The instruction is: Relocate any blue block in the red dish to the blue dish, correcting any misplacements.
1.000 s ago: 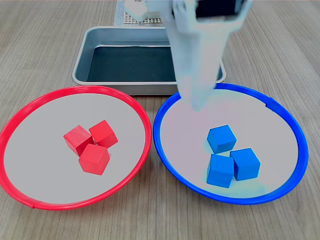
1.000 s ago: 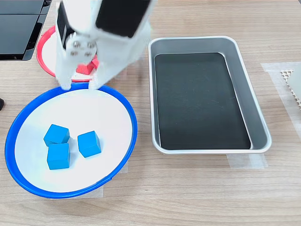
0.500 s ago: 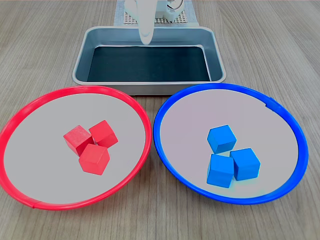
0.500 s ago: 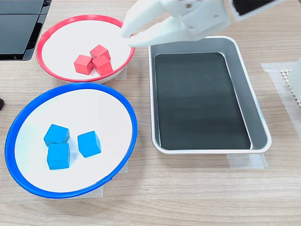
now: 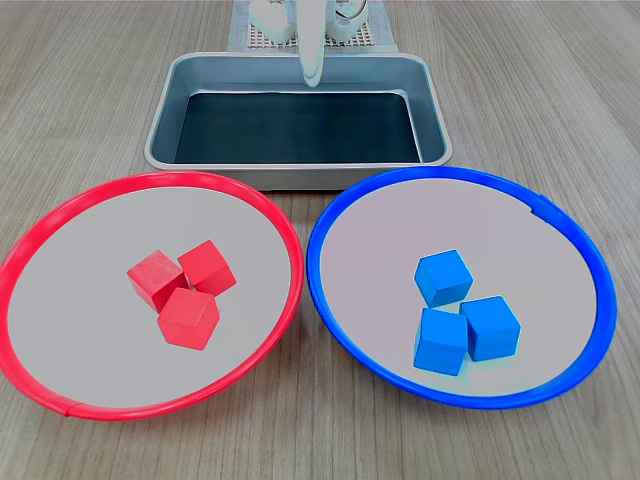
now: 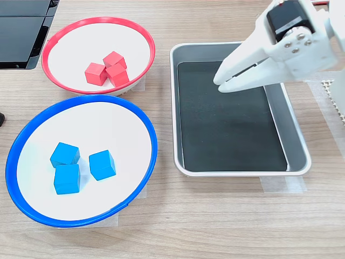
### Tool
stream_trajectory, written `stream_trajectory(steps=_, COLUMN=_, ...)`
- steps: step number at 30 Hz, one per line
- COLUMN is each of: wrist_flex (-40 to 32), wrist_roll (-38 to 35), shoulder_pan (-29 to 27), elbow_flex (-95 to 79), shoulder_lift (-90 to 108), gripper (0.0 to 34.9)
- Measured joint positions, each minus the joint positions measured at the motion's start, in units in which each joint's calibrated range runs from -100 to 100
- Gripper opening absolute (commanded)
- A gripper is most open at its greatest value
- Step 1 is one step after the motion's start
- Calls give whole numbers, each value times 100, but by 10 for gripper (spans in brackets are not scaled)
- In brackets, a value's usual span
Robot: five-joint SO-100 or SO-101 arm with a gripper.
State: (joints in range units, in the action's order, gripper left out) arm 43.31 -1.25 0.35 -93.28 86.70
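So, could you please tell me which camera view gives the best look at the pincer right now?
The second exterior view: the pincer appears whole, side-on above the metal tray, tips nearly together, nothing between them. The first exterior view shows only a narrow white finger hanging over the tray's far edge, the rest cropped.

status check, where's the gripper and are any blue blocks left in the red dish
Gripper empty, jaws nearly closed, above the metal tray. Red dish holds only three red cubes. Three blue blocks sit in the blue dish. Nothing in the way.
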Motion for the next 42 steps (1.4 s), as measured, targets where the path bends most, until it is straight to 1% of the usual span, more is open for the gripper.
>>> stream_trajectory(steps=2, wrist_flex=196, wrist_roll=49, shoulder_pan=27, elbow_flex=-45, shoulder_lift=247, gripper=2)
stream_trajectory(steps=3, wrist_flex=392, wrist_roll=93, shoulder_pan=142, elbow_flex=-145, shoulder_lift=418, gripper=2)
stream_trajectory(steps=5, wrist_flex=530, wrist_roll=107, shoulder_pan=124, elbow_flex=-236, shoulder_lift=631, gripper=2)
stream_trajectory(steps=14, wrist_flex=881, wrist_roll=142, shoulder_pan=9, elbow_flex=-499, shoulder_lift=1023, gripper=2)
stream_trajectory(steps=20, wrist_flex=987, wrist_roll=161, shoulder_pan=9, elbow_flex=-499, shoulder_lift=1151, gripper=2)
stream_trajectory(steps=42, wrist_flex=987, wrist_roll=161, shoulder_pan=9, elbow_flex=-499, shoulder_lift=1219, gripper=3)
